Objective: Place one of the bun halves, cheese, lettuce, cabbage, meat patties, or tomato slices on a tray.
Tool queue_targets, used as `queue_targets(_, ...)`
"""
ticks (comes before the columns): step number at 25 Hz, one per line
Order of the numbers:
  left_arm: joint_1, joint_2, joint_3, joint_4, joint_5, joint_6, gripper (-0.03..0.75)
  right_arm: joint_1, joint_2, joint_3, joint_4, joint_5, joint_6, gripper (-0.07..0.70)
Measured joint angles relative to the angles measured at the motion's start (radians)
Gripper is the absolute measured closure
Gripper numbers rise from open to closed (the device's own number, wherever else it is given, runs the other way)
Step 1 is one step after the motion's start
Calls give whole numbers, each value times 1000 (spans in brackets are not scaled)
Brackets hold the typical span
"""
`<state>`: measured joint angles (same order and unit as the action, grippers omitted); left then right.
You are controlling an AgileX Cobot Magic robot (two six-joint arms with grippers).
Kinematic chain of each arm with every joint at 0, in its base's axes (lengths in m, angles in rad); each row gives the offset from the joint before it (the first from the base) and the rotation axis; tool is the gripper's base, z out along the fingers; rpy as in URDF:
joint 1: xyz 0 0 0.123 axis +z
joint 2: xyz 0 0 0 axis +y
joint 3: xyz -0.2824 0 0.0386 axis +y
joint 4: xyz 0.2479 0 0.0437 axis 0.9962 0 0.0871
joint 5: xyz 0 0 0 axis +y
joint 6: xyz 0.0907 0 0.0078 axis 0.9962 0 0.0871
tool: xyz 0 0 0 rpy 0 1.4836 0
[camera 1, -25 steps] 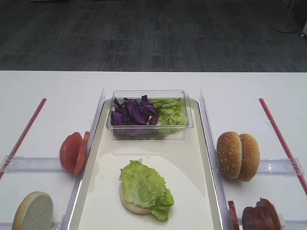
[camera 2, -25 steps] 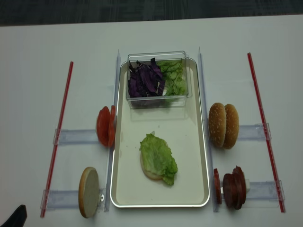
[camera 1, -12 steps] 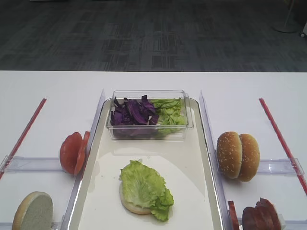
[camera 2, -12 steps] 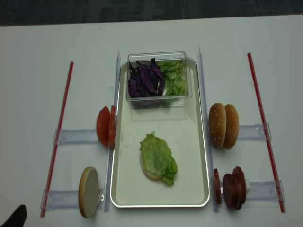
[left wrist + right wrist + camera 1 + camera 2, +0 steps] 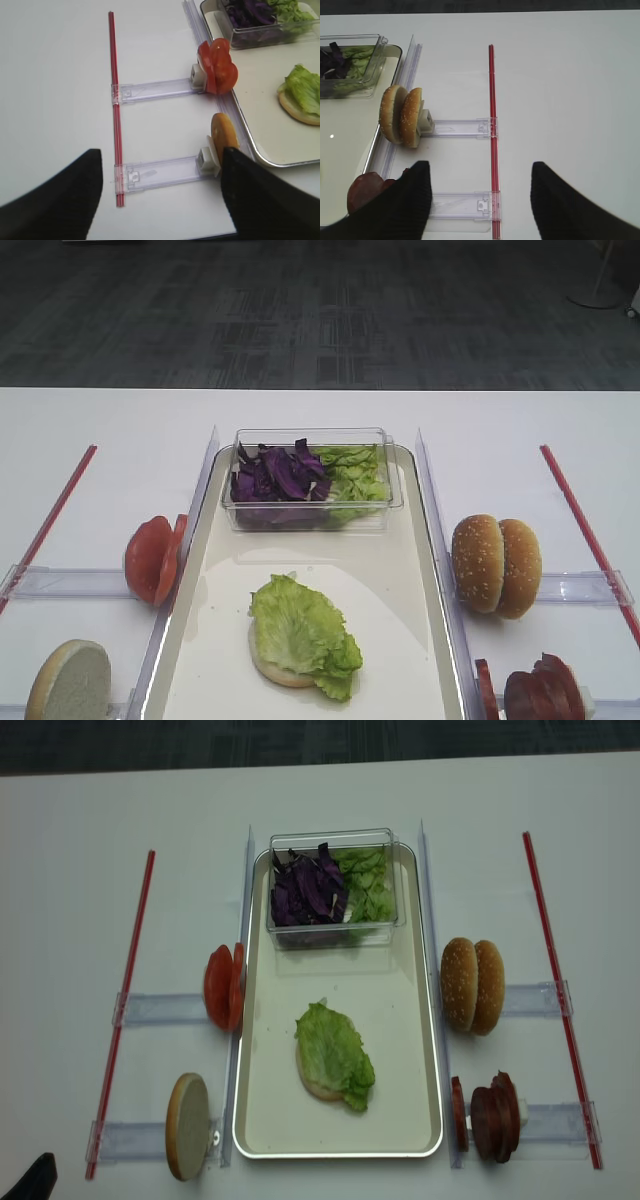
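Note:
On the cream tray [image 5: 400, 570] lies a frilly lettuce [image 5: 300, 628] leaf on top of a bun half [image 5: 268, 668]. Purple cabbage [image 5: 275, 478] fills the left side of the tub. Two sesame bun halves [image 5: 496, 565] stand on edge right of the tray, with the meat patties [image 5: 540, 695] nearer. Left of the tray stand the tomato slices [image 5: 152, 558] and a pale-faced bun half [image 5: 70, 682]. My right gripper [image 5: 480, 166] is open over bare table, right of the patties [image 5: 362, 192]. My left gripper [image 5: 161, 152] is open, its right finger beside the bun half [image 5: 223, 137]. The cheese is out of view.
A clear tub [image 5: 310, 510] stands at the tray's far end, with more green leaves [image 5: 352, 472] inside. Clear plastic holders [image 5: 462, 128] carry the upright food on both sides. Red rods [image 5: 585, 530] [image 5: 115, 100] run along the outer sides. The table's near edge [image 5: 165, 236] is close.

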<state>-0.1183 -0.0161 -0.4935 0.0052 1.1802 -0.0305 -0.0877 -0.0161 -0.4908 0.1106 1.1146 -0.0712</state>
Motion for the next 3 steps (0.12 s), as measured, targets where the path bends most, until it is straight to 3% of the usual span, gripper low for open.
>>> queue_targets(3,0,0,0,0,0,0,240,0,0,0,0,0,0,168)
